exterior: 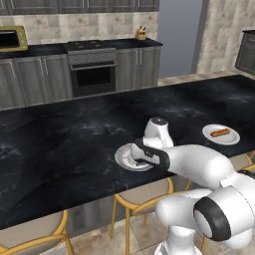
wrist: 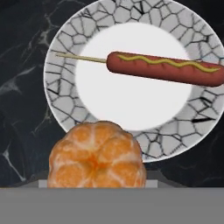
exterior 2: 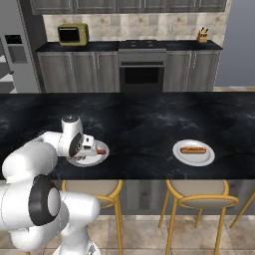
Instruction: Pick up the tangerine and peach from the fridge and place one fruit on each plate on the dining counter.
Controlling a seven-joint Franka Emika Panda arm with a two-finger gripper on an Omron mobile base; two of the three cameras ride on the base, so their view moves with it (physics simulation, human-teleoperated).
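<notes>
In the hand view, my gripper is shut on the tangerine [wrist: 97, 155], a dull orange segmented fruit low in the picture. Right beneath it lies a white plate [wrist: 61, 98] with a crackled rim, carrying a reddish-brown sausage [wrist: 162, 69] on a stick. From the base cameras, the gripper [exterior: 138, 160] [exterior 2: 94, 149] hangs just over this plate [exterior: 122, 155] [exterior 2: 89, 161] near the front edge of the black dining counter [exterior: 74, 144] [exterior 2: 149, 119]. A second plate [exterior: 208, 132] [exterior 2: 180, 155] with a sausage sits further right. The fridge [exterior 2: 15, 60] stands at the far left. The peach is out of view.
Yellow-framed stools [exterior: 144, 196] [exterior 2: 199, 194] stand under the counter's front edge. Across the aisle is the wall counter with an oven [exterior: 92, 74] [exterior 2: 142, 74], a yellow microwave [exterior 2: 73, 34] and a knife block [exterior 2: 202, 35].
</notes>
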